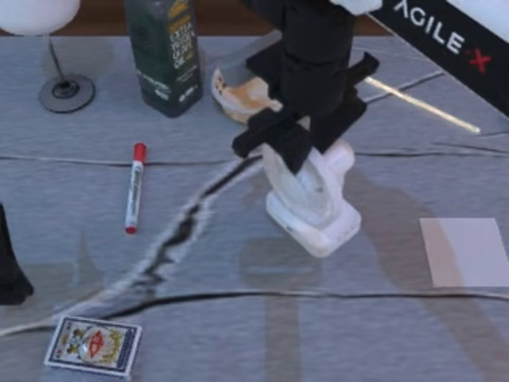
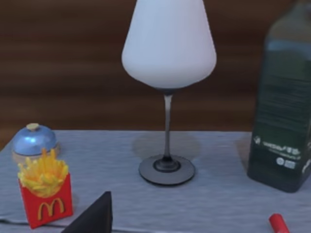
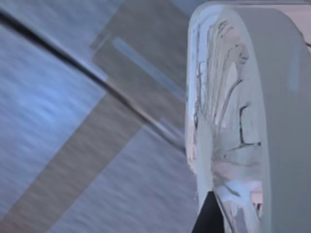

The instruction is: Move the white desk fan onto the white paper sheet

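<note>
The white desk fan stands near the table's middle, its rectangular base toward the front. My right gripper comes down from above and is shut on the top of the fan's round grille. In the right wrist view the grille fills the right side of the picture, and one dark fingertip lies against its face; the other finger is hidden behind the fan. The white paper sheet lies flat at the right edge, a good gap away from the fan's base. My left gripper is parked at the left edge, open, one fingertip showing.
Behind the fan lie a dark oil bottle and a tan round object. A white-shaded lamp stands at the back left. A red-capped marker and a playing-card box lie at the left. A fries box and a bell stand farther left.
</note>
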`<action>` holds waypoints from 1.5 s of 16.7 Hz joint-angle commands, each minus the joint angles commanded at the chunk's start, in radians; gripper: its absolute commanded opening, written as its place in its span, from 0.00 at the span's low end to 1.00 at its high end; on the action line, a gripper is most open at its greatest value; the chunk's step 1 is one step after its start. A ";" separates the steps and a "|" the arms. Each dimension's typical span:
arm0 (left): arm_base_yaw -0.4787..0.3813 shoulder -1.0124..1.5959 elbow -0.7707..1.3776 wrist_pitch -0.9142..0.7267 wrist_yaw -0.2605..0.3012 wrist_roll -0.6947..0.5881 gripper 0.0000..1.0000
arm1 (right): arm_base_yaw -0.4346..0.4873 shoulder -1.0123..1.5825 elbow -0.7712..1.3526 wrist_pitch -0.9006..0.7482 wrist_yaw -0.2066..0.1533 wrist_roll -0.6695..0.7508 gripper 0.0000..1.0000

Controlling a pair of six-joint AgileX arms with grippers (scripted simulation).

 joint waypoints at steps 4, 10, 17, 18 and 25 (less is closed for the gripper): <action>0.000 0.000 0.000 0.000 0.000 0.000 1.00 | -0.076 -0.084 -0.138 0.031 -0.001 -0.230 0.00; 0.000 0.000 0.000 0.000 0.000 0.000 1.00 | -0.248 -0.312 -0.442 0.136 -0.007 -0.753 0.00; 0.000 0.000 0.000 0.000 0.000 0.000 1.00 | -0.427 -0.547 -0.783 0.241 -0.010 -1.276 0.00; 0.000 0.000 0.000 0.000 0.000 0.000 1.00 | -0.442 -0.567 -0.814 0.250 -0.010 -1.311 0.00; 0.000 0.000 0.000 0.000 0.000 0.000 1.00 | -0.456 -0.589 -0.851 0.259 -0.010 -1.350 0.00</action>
